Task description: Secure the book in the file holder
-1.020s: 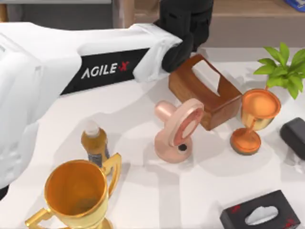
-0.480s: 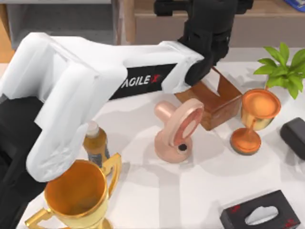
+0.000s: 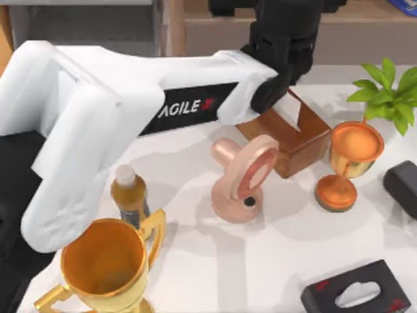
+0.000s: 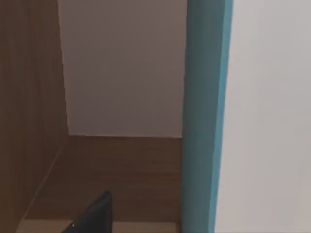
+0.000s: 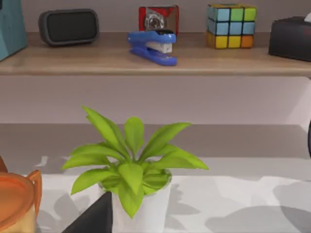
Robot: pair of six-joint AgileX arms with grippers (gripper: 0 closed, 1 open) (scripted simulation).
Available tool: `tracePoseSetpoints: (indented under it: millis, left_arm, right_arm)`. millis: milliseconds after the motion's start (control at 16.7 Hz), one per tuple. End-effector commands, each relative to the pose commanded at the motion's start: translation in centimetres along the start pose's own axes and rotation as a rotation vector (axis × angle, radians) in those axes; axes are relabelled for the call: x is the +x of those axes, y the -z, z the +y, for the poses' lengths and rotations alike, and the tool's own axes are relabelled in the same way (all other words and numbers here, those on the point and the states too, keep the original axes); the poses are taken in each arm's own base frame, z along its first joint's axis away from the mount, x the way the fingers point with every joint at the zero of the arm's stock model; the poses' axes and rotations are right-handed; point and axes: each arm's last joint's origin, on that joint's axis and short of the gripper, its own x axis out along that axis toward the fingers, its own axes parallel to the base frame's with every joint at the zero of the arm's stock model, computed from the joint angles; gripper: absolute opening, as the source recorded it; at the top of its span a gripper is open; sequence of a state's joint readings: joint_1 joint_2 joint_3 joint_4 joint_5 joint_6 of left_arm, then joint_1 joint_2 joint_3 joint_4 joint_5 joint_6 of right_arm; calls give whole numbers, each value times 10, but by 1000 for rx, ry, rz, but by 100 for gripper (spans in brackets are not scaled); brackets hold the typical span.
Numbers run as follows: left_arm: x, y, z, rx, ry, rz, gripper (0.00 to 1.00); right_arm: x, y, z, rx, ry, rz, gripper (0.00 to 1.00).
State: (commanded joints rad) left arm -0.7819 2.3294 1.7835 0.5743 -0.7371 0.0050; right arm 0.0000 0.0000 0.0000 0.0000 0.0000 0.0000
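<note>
Our left arm (image 3: 130, 124) reaches across the table toward the far edge, its black wrist and left gripper (image 3: 287, 39) up over the wooden shelf at the back, above the brown tissue box (image 3: 287, 137). From the wrist view, a turquoise edge, which we take for the book (image 4: 204, 116), stands upright close to the camera, with a grey wall (image 4: 121, 68) and a tan wooden floor (image 4: 116, 170) behind it; that looks like the inside of the wooden shelf, and the book seems to be at or in its slot. We cannot tell whether the left fingers are closed on the book or have let go, since only a dark finger tip (image 4: 95, 216) shows. The upright pose suits a narrow slot: the book goes in edge first and the walls keep it standing. Our right arm is parked at the table's right, its camera facing the plant (image 5: 131, 170) and a shelf with a stapler (image 5: 151, 46) and a cube (image 5: 231, 25); its fingers' state is not visible either. Trophy (image 3: 104, 264), bottle (image 3: 129, 195) and goblet (image 3: 352, 160) stand well apart from the work, so they pose little risk.
</note>
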Motion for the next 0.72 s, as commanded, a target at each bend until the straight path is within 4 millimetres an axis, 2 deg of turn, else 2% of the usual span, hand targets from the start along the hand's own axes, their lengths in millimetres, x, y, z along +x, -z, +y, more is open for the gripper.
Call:
tracePoseSetpoints:
  millis: [420,660,720]
  left_arm:
    - [24,13,-5,2,-1,2,100]
    - [25,14,-5,1,0,2,100]
    - [25,14,-5,1,0,2,92]
  right_arm:
    - [0,0,0,0,0,0,100]
    - [0,0,0,0,0,0,100]
    - [0,0,0,0,0,0,100]
